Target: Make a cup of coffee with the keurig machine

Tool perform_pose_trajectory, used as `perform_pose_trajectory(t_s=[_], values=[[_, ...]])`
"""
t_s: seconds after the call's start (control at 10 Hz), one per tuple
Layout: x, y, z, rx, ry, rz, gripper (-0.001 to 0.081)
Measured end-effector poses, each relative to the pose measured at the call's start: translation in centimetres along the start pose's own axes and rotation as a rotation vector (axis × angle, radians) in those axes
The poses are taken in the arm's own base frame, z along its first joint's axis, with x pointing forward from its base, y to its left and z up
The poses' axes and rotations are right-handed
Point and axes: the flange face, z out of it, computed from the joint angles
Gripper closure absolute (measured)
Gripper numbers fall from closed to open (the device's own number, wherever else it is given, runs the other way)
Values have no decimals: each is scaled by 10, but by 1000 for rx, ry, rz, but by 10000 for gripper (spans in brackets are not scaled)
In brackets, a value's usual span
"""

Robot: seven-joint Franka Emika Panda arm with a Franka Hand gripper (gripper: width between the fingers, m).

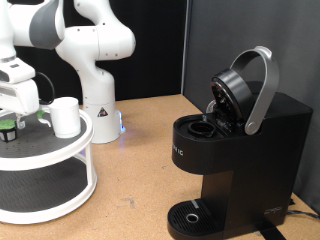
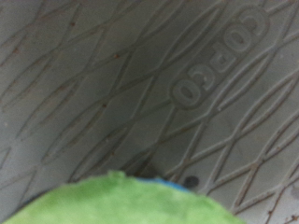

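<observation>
Okay, I see the gripper [image 1: 12, 112] down over the green-topped pod [image 1: 9, 127] on the white turntable [image 1: 62, 150], jaw state I can't tell, cup [image 1: 65, 116] just beside, keurig machine [image 1: 232, 150] well apart, lid raised.

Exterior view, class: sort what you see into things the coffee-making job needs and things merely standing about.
Belongs to the job:
keurig machine, lid raised
cup on the two-tier stand
green-topped pod beneath the gripper

Just standing about:
two-tier stand
white robot arm base
black backdrop
</observation>
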Motion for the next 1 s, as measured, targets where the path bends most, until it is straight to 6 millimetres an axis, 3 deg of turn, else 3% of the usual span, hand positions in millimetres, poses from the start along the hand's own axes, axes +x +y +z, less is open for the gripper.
perform_pose_trajectory(t_s=[0.4,0.6,0.7,0.8,1.0], values=[[0,2,3,-1,-3,2,3],[0,4,4,-3,-3,4,264],[0,5,3,-6,-3,6,264],[0,5,3,-7,-1,7,328],[-1,5,2,-8,8,17,328]])
